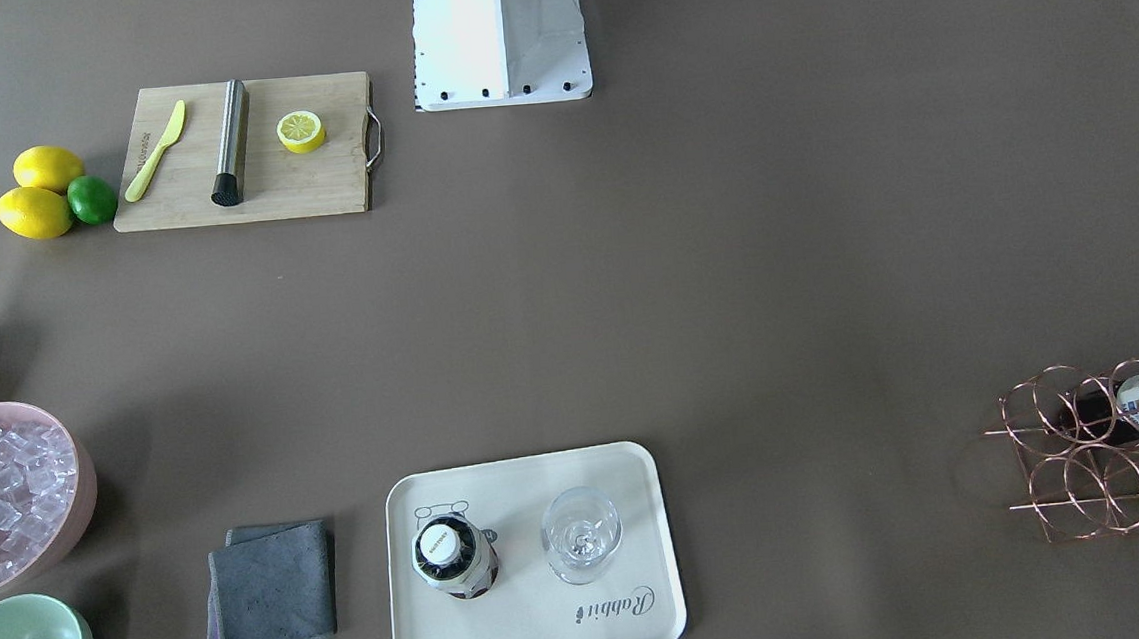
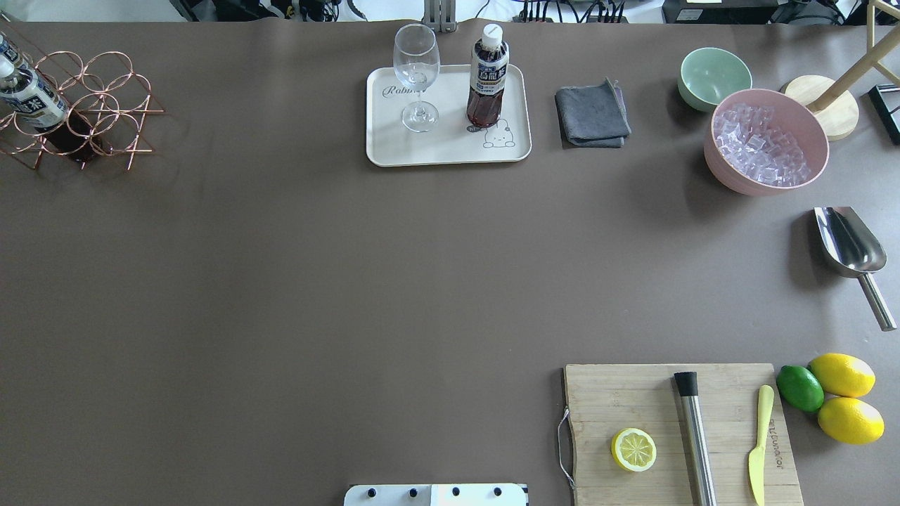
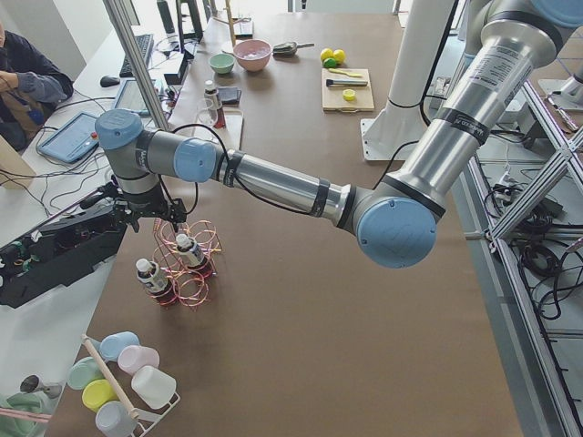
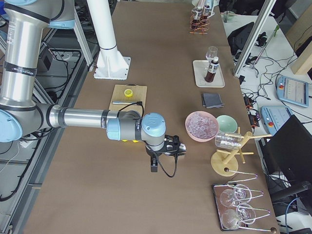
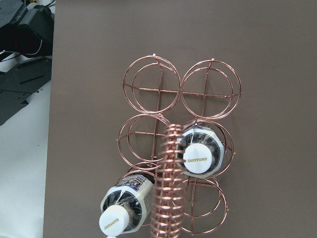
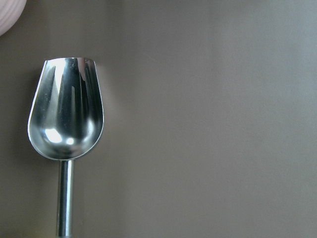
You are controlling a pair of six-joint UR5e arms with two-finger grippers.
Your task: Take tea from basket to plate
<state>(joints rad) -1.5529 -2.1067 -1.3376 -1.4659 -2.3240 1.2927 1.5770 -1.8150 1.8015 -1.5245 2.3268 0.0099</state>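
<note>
One tea bottle (image 1: 453, 558) stands upright on the cream plate (image 1: 632, 496), next to a clear stemmed glass (image 1: 582, 534); it also shows in the overhead view (image 2: 487, 84). The copper wire basket (image 5: 148, 89) stands at the table's left end and holds two more tea bottles, one upright (image 5: 198, 156) and one tilted (image 5: 124, 208). My left gripper (image 3: 162, 217) hangs above the basket (image 3: 187, 264) and shows only in the exterior left view; I cannot tell its state. My right gripper (image 4: 169, 145) hovers over the steel scoop (image 6: 67, 116); I cannot tell its state either.
A grey cloth (image 2: 592, 114), a green bowl (image 2: 714, 77) and a pink bowl of ice (image 2: 766, 140) lie right of the plate. The scoop (image 2: 851, 246) lies near the right edge. A cutting board (image 2: 633, 400) with a lemon half, muddler and knife sits front right, beside lemons and a lime (image 2: 799, 388).
</note>
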